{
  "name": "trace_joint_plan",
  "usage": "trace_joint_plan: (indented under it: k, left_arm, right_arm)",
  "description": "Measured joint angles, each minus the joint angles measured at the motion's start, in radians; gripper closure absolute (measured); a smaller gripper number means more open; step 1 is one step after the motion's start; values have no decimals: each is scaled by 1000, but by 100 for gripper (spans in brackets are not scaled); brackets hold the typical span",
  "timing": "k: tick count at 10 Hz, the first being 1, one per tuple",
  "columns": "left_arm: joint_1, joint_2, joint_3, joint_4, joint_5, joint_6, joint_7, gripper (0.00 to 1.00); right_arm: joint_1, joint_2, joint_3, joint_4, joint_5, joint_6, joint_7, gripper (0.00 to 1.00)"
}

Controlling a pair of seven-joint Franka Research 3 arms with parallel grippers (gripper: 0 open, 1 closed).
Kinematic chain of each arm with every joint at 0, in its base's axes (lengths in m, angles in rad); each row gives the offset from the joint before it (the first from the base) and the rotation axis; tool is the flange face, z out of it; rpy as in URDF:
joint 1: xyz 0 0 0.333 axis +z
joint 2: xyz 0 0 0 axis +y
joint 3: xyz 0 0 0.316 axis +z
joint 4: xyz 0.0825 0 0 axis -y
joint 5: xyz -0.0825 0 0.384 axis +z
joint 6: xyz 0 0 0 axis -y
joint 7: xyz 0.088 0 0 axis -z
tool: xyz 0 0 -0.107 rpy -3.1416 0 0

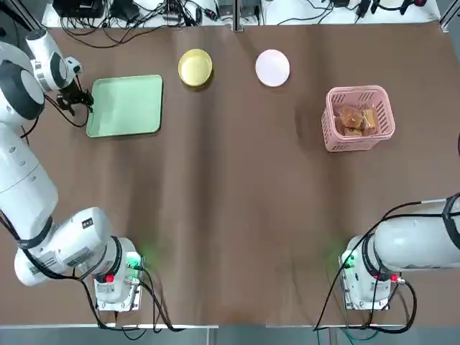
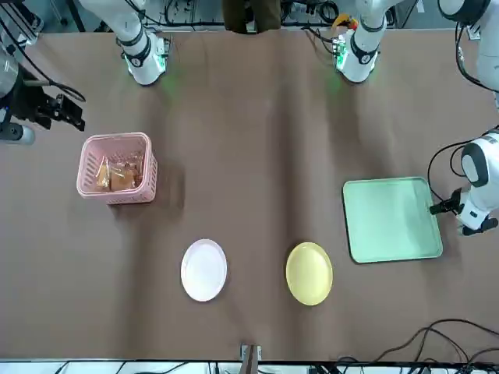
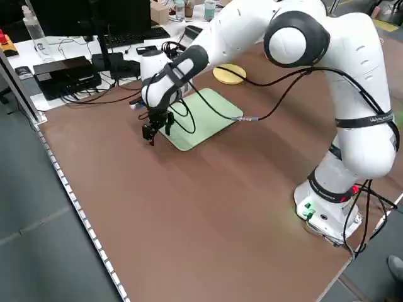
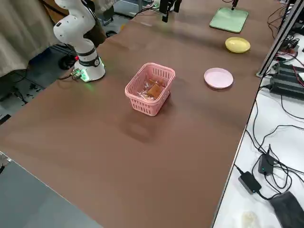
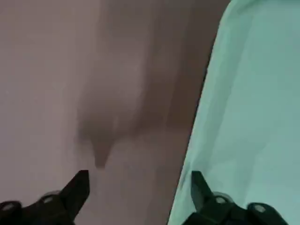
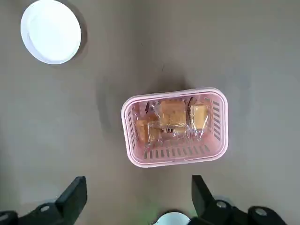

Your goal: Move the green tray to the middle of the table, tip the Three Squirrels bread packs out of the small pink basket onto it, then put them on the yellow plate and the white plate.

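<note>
The green tray (image 1: 128, 106) lies flat at the far left of the table. My left gripper (image 1: 85, 100) is low at its outer short edge, open. In the left wrist view one finger (image 5: 201, 187) is over the tray's rim (image 5: 197, 122) and the other finger (image 5: 77, 187) is over the bare table. The small pink basket (image 1: 357, 91) stands upright at the far right with the bread packs (image 1: 357, 120) inside. My right gripper (image 6: 138, 192) hangs open, high above the basket (image 6: 140, 154). The yellow plate (image 1: 195, 67) and the white plate (image 1: 272, 67) sit along the far edge.
A brown cloth covers the table. The two arm bases (image 1: 115, 277) (image 1: 370, 277) stand at the near edge. Cables and black boxes (image 1: 129, 14) lie just past the far edge, behind the plates.
</note>
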Motion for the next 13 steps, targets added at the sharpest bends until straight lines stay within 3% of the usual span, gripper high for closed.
trace_joint_plan:
  k: [2, 5, 7, 10, 12, 13]
  left_arm:
    - [3, 0, -5, -7, 0, 5, 0, 37]
    - [3, -1, -9, -14, 1, 9, -7, 53]
    - [5, -6, 1, -14, 5, 8, -11, 84]
    - [7, -20, -32, -36, 7, 6, -3, 88]
    - [9, -76, -121, -133, 9, 7, 2, 88]
    - [8, -125, -189, -223, 9, 6, 3, 88]
  right_arm:
    - [0, 0, 0, 0, 0, -2, 0, 1]
    - [0, 0, 0, 0, 0, -3, 0, 1]
    - [-1, 0, 0, 0, 0, -7, 0, 1]
    - [-1, 0, -1, 0, 0, -9, 0, 1]
    - [-1, 0, -2, 0, 0, -10, 0, 1]
    - [-1, 0, -2, 0, 0, -10, 0, 1]
